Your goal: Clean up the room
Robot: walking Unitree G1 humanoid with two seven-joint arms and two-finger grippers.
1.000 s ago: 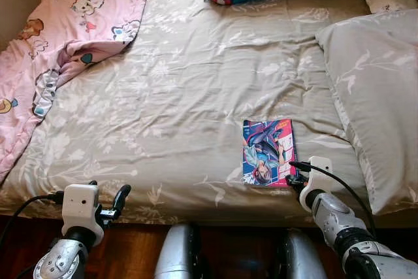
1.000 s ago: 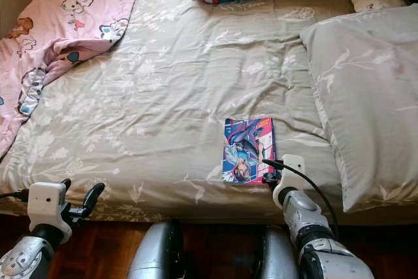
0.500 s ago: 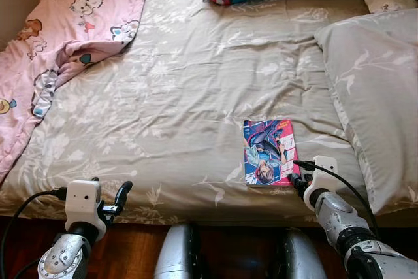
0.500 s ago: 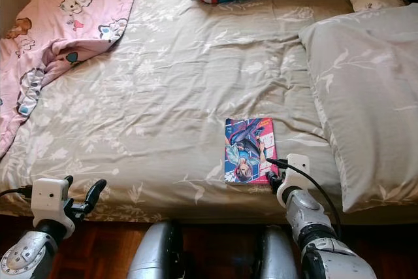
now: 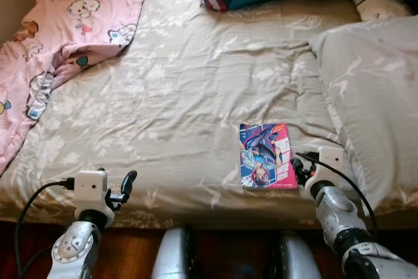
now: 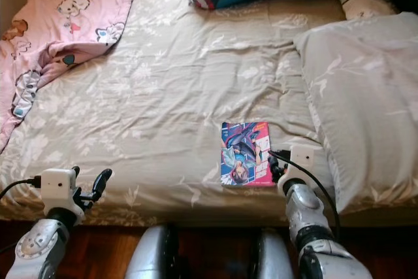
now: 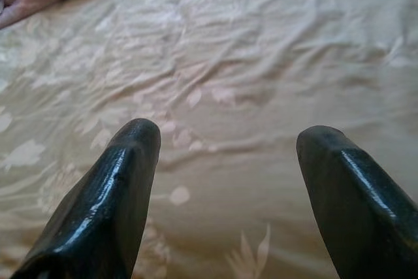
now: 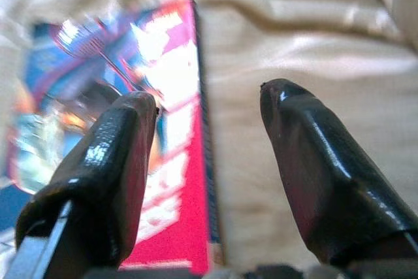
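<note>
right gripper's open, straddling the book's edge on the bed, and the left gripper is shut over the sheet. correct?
Not quite: the left gripper is open, not shut. The left wrist view shows its two black fingers spread wide apart over the bare sheet. The rest holds: the right gripper is open, one finger over the book and the other over the sheet beside its edge.

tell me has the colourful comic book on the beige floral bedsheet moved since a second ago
No. The colourful comic book lies at the same spot beside the grey pillow and the same sheet creases; the slight shift comes from the camera.
</note>
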